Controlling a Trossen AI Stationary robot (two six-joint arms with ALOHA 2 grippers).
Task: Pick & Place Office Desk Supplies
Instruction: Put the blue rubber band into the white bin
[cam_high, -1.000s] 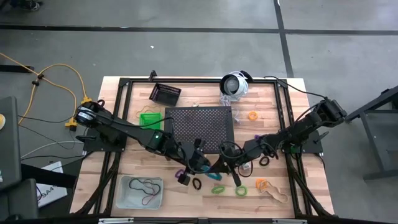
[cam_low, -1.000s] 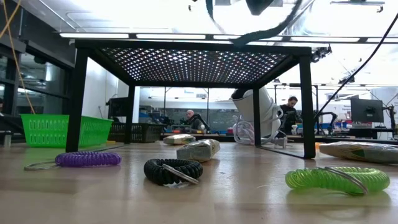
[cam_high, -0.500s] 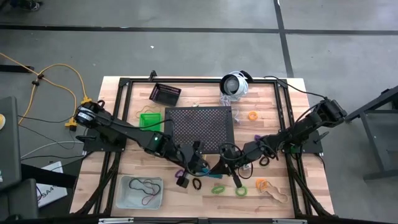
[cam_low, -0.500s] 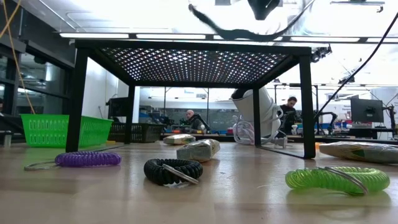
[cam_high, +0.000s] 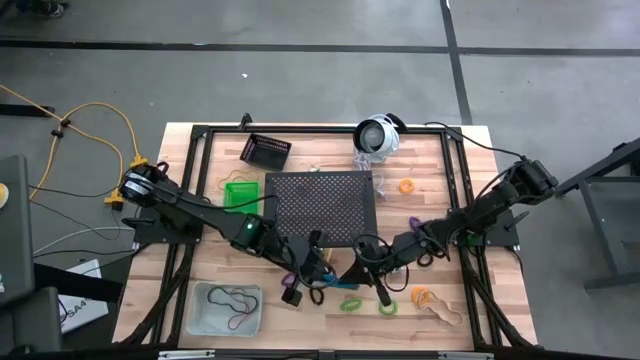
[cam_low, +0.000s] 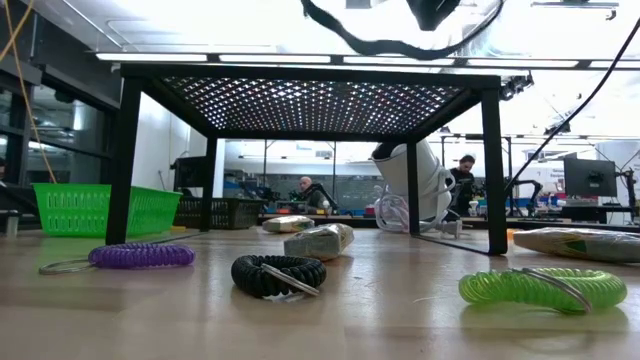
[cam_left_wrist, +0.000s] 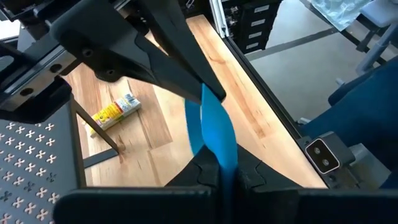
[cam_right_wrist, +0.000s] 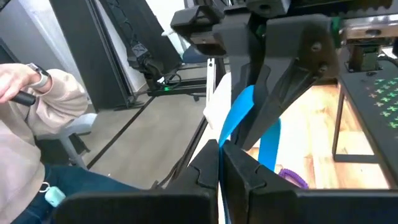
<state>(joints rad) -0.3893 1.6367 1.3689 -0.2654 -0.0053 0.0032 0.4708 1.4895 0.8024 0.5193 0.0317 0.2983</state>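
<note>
left claw (cam_left_wrist: 221, 171) now clamped on blue band (cam_left_wrist: 211, 130), shifted slightly toward the table's front edge

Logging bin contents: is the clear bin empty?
Not empty: the clear plastic bin at the table's front left holds a few thin rubber bands.

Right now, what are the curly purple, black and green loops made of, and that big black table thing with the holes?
The purple coil, black coil and green coil look like springy plastic: glossy, tightly wound, the green one see-through. Each seems to carry a thin metal ring. The perforated stand looks like painted metal: matte black, straight thin legs, neat rows of punched holes.
</note>
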